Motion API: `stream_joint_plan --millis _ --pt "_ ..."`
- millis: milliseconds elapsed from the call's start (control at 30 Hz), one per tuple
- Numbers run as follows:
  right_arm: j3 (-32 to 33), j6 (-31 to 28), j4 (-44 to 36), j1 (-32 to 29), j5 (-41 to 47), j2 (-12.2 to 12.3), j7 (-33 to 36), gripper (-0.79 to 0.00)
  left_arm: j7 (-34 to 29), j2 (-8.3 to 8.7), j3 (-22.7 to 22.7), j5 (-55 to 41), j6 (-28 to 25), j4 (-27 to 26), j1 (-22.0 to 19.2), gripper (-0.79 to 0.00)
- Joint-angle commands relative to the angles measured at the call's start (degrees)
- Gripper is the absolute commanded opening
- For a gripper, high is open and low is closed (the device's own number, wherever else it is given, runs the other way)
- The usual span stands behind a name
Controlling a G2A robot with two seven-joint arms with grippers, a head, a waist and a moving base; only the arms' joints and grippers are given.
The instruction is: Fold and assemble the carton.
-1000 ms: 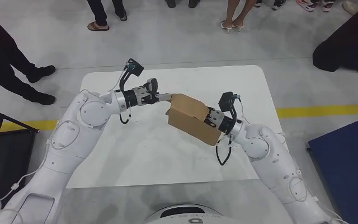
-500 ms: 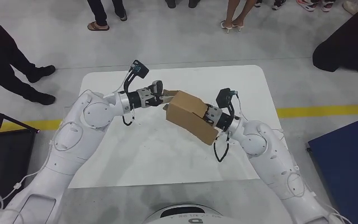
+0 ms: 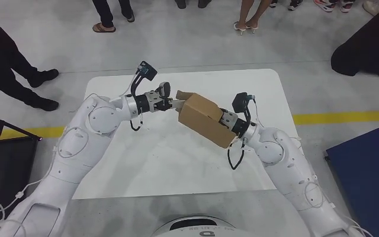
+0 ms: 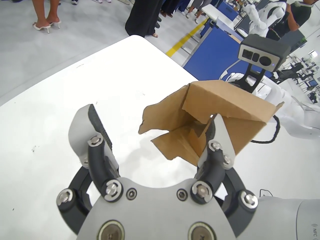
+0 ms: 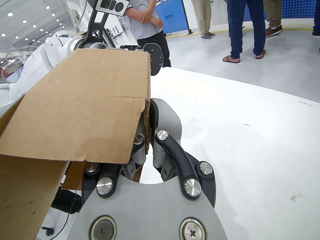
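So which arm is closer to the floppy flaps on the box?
Left. The left end effector sits open right at the flaps; the right end effector grips the carton at its far end.

— How is the light where you work?
— Bright and even. Round ceiling lamps (image 5: 10, 14) shine from overhead, so the white table (image 3: 177, 160) nearly glares and the carton (image 3: 204, 118) drops just a faint, soft shadow. Its inside is darker.
— Any distortion?
— From my wrists, yes: the table's edge bows and upright lines lean outward toward the borders. My metal fingers (image 4: 223, 136) gleam.
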Motion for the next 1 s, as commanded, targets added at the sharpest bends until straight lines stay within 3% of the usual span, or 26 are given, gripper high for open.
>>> stream_joint_plan --millis 0,200,367,667,967 --pt "0.0 0.0 0.0 0.0 0.0 0.0 0.0 -0.785 0.7 0.57 -2.7 -1.3 -0.9 -0.1 1.8 0.000" --pt "0.0 0.0 0.0 0.0 0.0 0.0 0.0 -0.785 2.1 2.70 -12.2 -5.5 -4.4 -0.3 11.9 0.000" --pt "-0.1 0.4 -0.4 -0.1 0.1 0.0 -0.3 -0.785 1.7 2.91 -12.5 -9.4 -7.1 2.0 16.4 -0.003" --pt "-1.0 1.0 -0.5 0.7 -0.4 -0.3 -1.1 -0.785 1.1 0.56 -2.9 -11.2 -8.9 7.0 9.8 -0.135" --pt "-1.1 1.4 -0.6 0.4 -1.5 -0.4 -1.5 -0.785 1.6 -1.22 1.8 -11.8 -9.7 10.5 4.1 -0.197"
